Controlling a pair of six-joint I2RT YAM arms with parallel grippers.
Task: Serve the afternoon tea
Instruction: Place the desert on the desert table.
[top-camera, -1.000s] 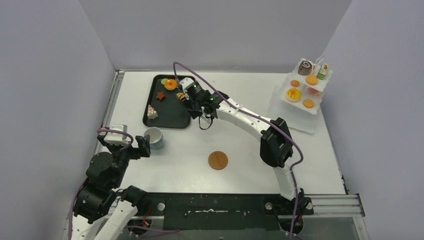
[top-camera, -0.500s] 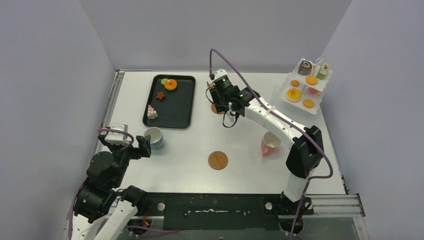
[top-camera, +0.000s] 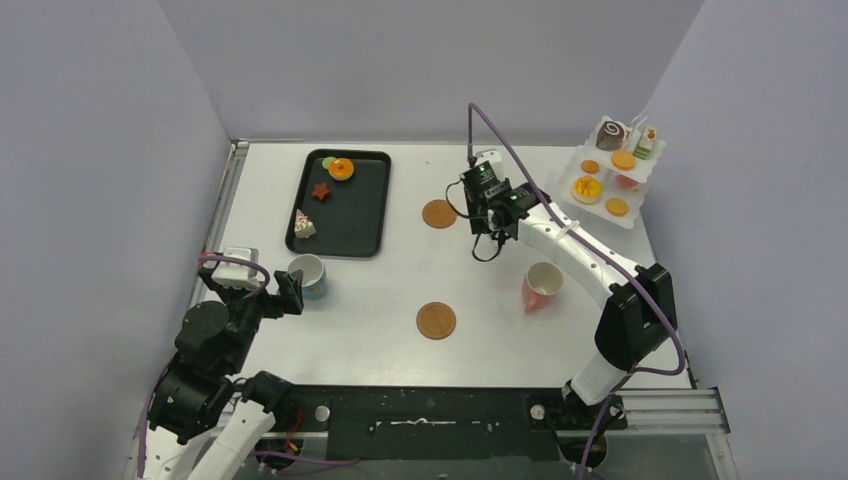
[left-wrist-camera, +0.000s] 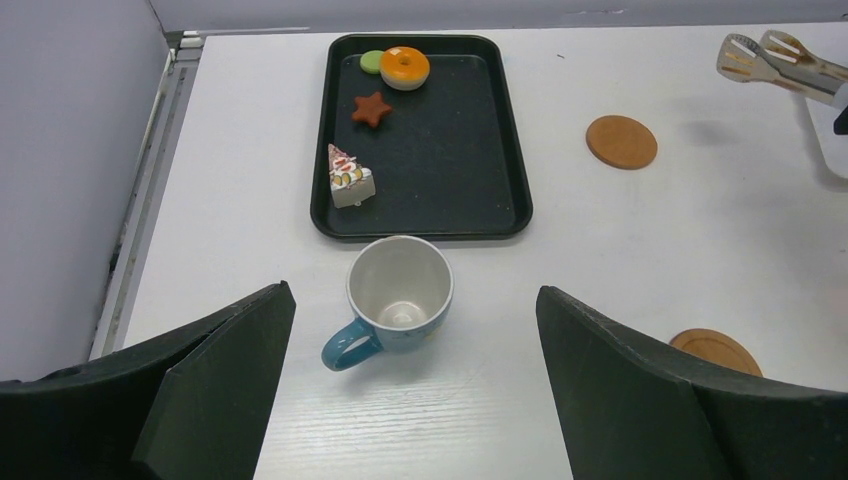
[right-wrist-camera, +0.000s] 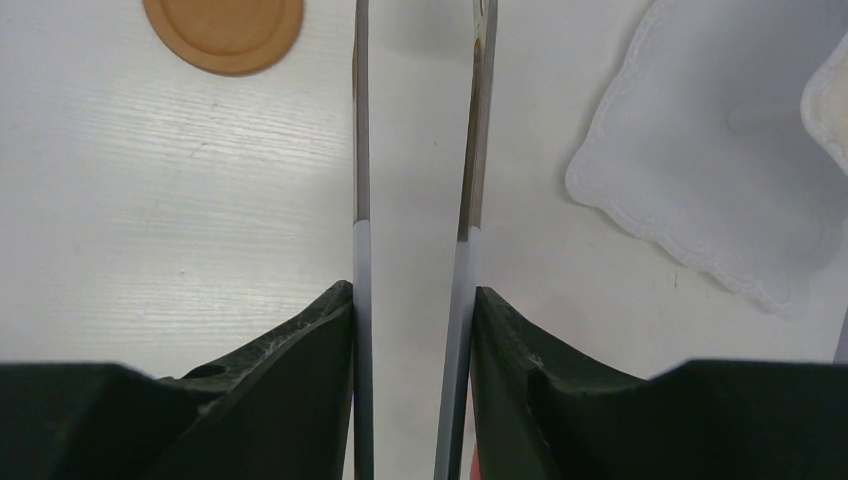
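Two arms in view, left to right. Our left gripper (left-wrist-camera: 412, 290) sits high at the near-left of the table (top-camera: 480, 290) with its jaws spread wide and nothing in them. The blue cup (left-wrist-camera: 398, 290) stands upright on the table, well below the fingertips and touching neither, handle toward the near-left. Just beyond it we see the black tray (left-wrist-camera: 450, 150). It carries the cake slice (left-wrist-camera: 347, 176) on its near-left part and the star cookie (left-wrist-camera: 371, 108) farther back. The orange donut (left-wrist-camera: 405, 66) and green disc (left-wrist-camera: 372, 61) sit touching at the far edge. Right of the tray we have the far coaster (top-camera: 438, 213), and the near coaster (top-camera: 436, 320) lies toward the table's centre front. The pink cup (top-camera: 541, 285) is right of the near coaster, below the right arm. Our right gripper (right-wrist-camera: 412, 295) is clamped on the tongs (right-wrist-camera: 360, 150). Their two blades run forward side by side with a gap, above bare table between the far coaster and the stand's scalloped white base. At far right, the tiered stand (top-camera: 600, 225) has the chocolate swirl roll (top-camera: 610, 133) on top and a yellow tart (top-camera: 587, 188) lower down.
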